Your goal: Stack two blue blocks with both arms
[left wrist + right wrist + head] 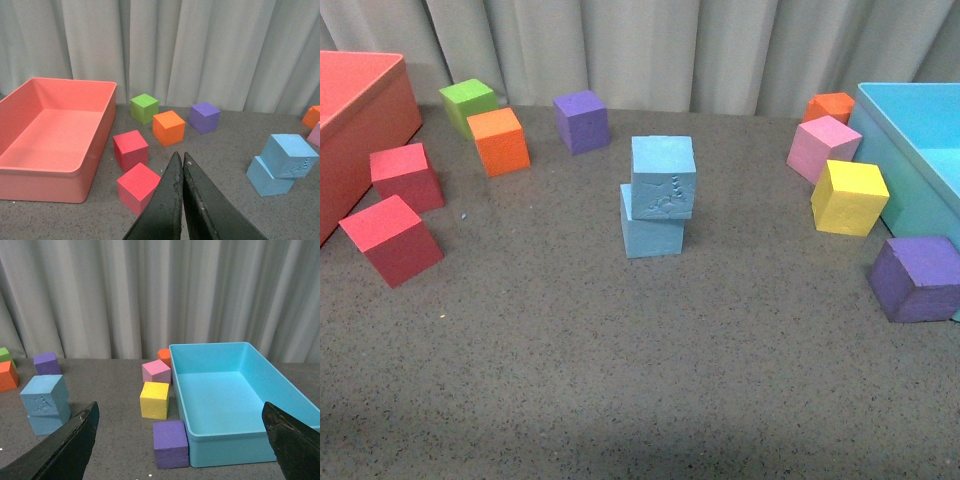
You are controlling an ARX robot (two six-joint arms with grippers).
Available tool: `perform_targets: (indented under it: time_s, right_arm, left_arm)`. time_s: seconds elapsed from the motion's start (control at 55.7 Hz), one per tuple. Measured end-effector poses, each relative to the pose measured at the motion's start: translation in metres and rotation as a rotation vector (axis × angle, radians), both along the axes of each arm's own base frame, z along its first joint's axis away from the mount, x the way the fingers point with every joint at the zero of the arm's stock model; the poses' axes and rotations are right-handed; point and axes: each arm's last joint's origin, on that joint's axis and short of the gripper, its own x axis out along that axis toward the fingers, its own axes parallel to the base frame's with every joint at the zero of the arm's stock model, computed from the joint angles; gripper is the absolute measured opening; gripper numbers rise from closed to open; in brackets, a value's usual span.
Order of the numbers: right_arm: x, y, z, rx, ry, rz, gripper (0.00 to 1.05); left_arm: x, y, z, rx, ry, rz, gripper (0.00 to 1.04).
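Two sky-blue blocks stand stacked mid-table. The upper blue block (663, 177) (288, 155) (44, 394) carries embossed marks and sits slightly askew on the lower blue block (651, 236) (267, 180) (45, 423). Neither arm shows in the front view. My left gripper (180, 157) is shut with nothing in it, hovering near the red cubes, well away from the stack. My right gripper (180, 412) is open and empty, its black fingers (75, 440) wide apart, facing the turquoise bin.
A coral bin (355, 120) stands at the left, a turquoise bin (920, 150) at the right. Two red cubes (392, 238), green (468, 100), orange (498, 140) and purple (582, 120) cubes lie left and back. Pink (823, 147), yellow (849, 197), purple (917, 277) and orange (830, 105) cubes crowd the turquoise bin.
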Motion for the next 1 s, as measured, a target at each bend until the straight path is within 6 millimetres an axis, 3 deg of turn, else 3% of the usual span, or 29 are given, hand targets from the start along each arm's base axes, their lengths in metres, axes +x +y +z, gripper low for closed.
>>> perform_targets:
  time_s: [1.005]
  right_arm:
    - [0.0,0.0,0.0,0.0,0.0,0.0,0.95]
  left_arm:
    - [-0.03,0.0,0.005,0.0,-0.016,0.0,0.04]
